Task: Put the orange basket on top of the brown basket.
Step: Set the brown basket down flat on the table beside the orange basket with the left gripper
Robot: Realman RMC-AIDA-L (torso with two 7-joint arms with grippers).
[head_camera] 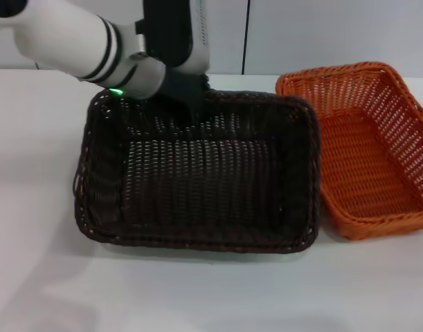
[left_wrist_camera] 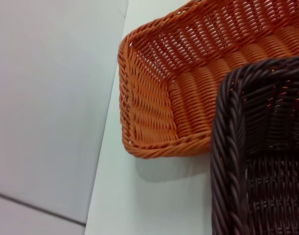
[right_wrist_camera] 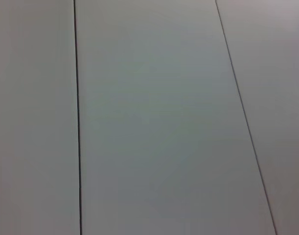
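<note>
Dark brown basket (head_camera: 197, 183) in the middle of the white table (head_camera: 197, 297), open side up, long side running from 9 o'clock to 3 o'clock. Orange basket (head_camera: 367, 149) just beside it at 3 o'clock, also open side up, long side running from about 11 o'clock to 5 o'clock, so turned nearly crosswise to the brown one. Near corners of the two rims very close, maybe touching; hard to tell.

Left gripper (head_camera: 190, 104) down at the far rim of the brown basket, at 12 o'clock. Fingers hidden by the dark weave, so no telling if open or closed. Right gripper not seen anywhere.

Likely trouble from here:
- Wrong basket grabbed, with the left gripper over the brown one and not the orange one.
- Brown basket pushed or tipped by the arm, bumping the orange one at 3 o'clock.
- Orange basket set down crooked, long sides not lined up, and then sitting tilted on the rim or sliding off.
</note>
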